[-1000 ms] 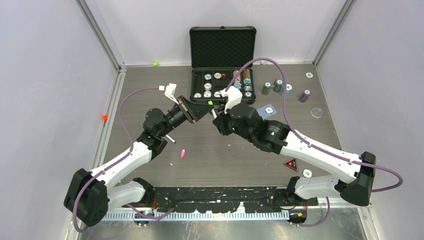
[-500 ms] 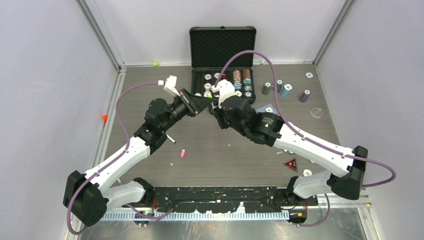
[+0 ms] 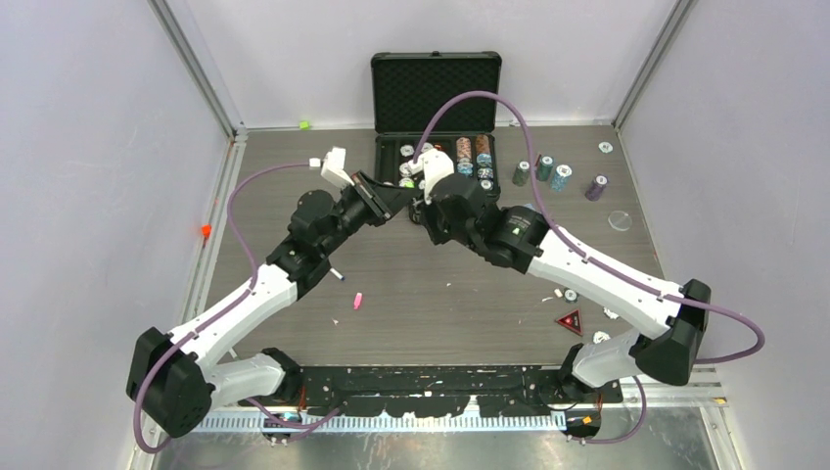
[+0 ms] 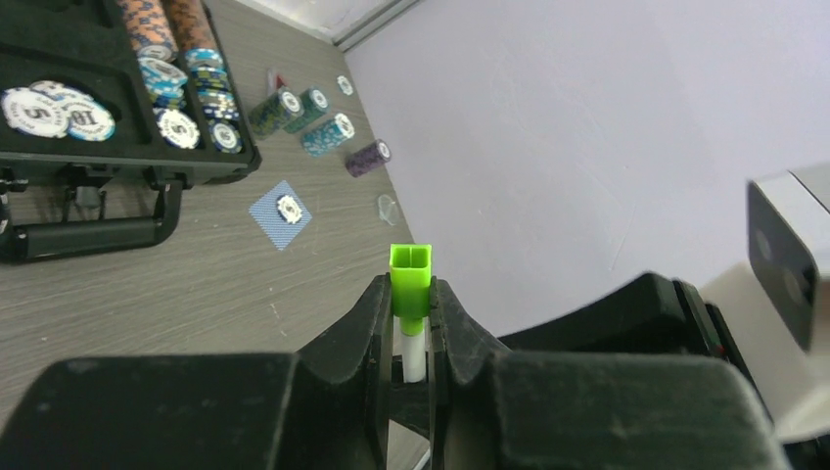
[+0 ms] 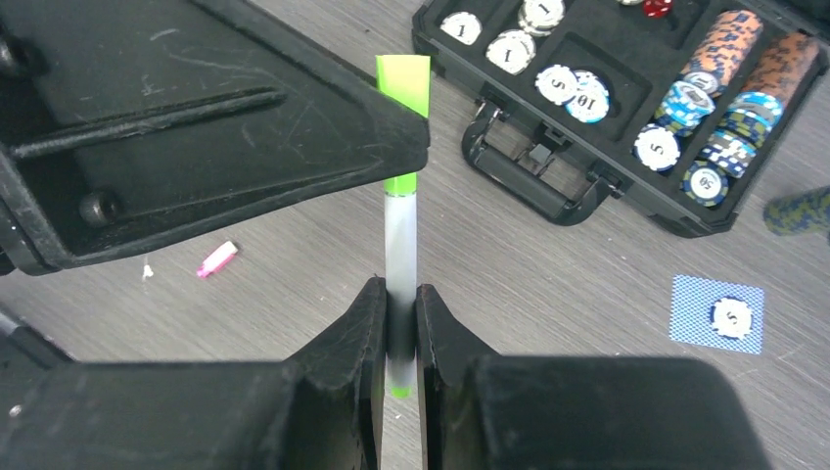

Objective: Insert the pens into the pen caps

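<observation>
Pink pen cap (image 3: 358,301) on grey wood-grain table (image 3: 440,294), pale lilac walls (image 3: 88,147)

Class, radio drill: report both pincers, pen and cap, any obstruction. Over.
Left pincer shut on green cap. Right pincer shut on white pen, pen end meeting cap. Nothing between them; pink cap lies loose on table.

blocked: chip case (image 3: 436,93), far | free: table (image 3: 440,284), near; pink cap (image 3: 358,301) loose
</observation>
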Tool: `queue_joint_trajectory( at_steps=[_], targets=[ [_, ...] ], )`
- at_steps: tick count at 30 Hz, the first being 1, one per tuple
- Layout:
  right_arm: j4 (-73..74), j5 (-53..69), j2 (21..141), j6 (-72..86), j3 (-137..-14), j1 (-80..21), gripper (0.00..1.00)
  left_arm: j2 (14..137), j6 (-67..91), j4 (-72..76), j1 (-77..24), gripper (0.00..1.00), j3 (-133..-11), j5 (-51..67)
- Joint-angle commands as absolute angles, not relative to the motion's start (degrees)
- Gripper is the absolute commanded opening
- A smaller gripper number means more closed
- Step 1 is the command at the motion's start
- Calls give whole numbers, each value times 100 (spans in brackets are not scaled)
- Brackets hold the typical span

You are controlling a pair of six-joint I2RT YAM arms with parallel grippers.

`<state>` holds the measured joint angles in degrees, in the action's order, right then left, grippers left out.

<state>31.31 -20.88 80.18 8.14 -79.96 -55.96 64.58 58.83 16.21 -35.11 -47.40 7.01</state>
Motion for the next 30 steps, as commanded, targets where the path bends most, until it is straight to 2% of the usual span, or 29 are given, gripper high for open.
queue_joint_trajectory(
  at_steps=[1,10,17,25,30],
  targets=[
    [1628,-989,7444,1006,-8423,-5120,0,6590,5565,2355,-3845,0,-4199,2265],
    [655,1346,6684,1541,-7843,-4229,0,6957,5849,4508,-3847,0,-3754,3508],
    [166,2231,6483,1688,-7756,-4067,0,7370,6044,5463,-3846,0,-3659,3999],
    [915,1208,6760,1381,-8493,-4039,0,7443,5786,4586,-3896,0,-3873,3684],
    [1367,316,7109,1089,-9007,-4035,0,7140,4931,2219,-4212,0,-4482,2702]
  ],
)
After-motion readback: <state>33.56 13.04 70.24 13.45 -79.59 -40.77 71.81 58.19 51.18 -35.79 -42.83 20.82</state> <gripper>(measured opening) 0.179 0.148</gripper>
